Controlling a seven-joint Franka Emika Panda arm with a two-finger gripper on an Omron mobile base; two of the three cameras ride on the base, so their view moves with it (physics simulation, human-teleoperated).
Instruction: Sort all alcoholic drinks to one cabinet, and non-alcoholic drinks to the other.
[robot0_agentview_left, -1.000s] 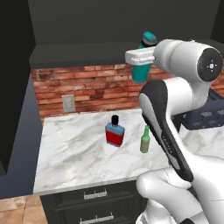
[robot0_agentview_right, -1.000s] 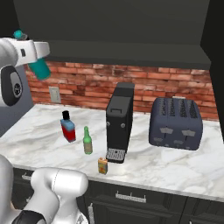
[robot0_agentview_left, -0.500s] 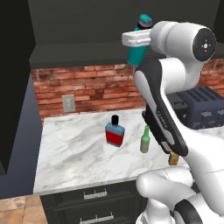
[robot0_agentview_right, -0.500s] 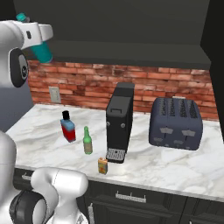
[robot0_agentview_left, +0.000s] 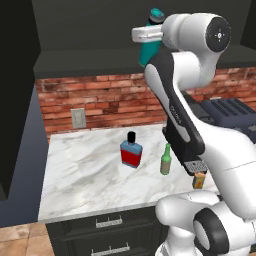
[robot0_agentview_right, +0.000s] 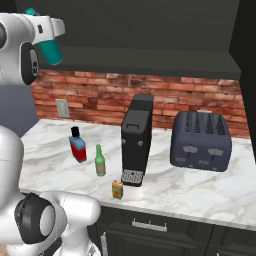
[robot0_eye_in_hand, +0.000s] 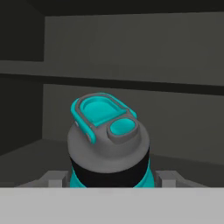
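Note:
My gripper (robot0_agentview_left: 146, 35) (robot0_agentview_right: 48, 29) is shut on the tall teal bottle (robot0_agentview_left: 149, 49) (robot0_agentview_right: 50, 51) and holds it high in front of the open upper cabinet (robot0_agentview_left: 90, 30). In the hand view the bottle's grey and teal cap (robot0_eye_in_hand: 108, 131) sits between my fingertips (robot0_eye_in_hand: 52, 178), facing a dark cabinet shelf (robot0_eye_in_hand: 131, 83). On the marble counter (robot0_agentview_left: 80, 175) stand the blue flask with red label (robot0_agentview_left: 131, 152) (robot0_agentview_right: 77, 147), the slim green bottle (robot0_agentview_left: 165, 160) (robot0_agentview_right: 100, 161) and the small orange carton (robot0_agentview_left: 199, 181) (robot0_agentview_right: 117, 189).
A black coffee machine (robot0_agentview_right: 136, 140) stands mid-counter, with a dark toaster (robot0_agentview_right: 201, 141) (robot0_agentview_left: 230, 112) to its right. A brick wall with an outlet (robot0_agentview_left: 77, 118) backs the counter. Dark drawers (robot0_agentview_right: 150, 225) run below it.
The arm has raised the teal bottle higher and carried it closer to the upper cabinet. The bottles and carton on the counter have not moved.

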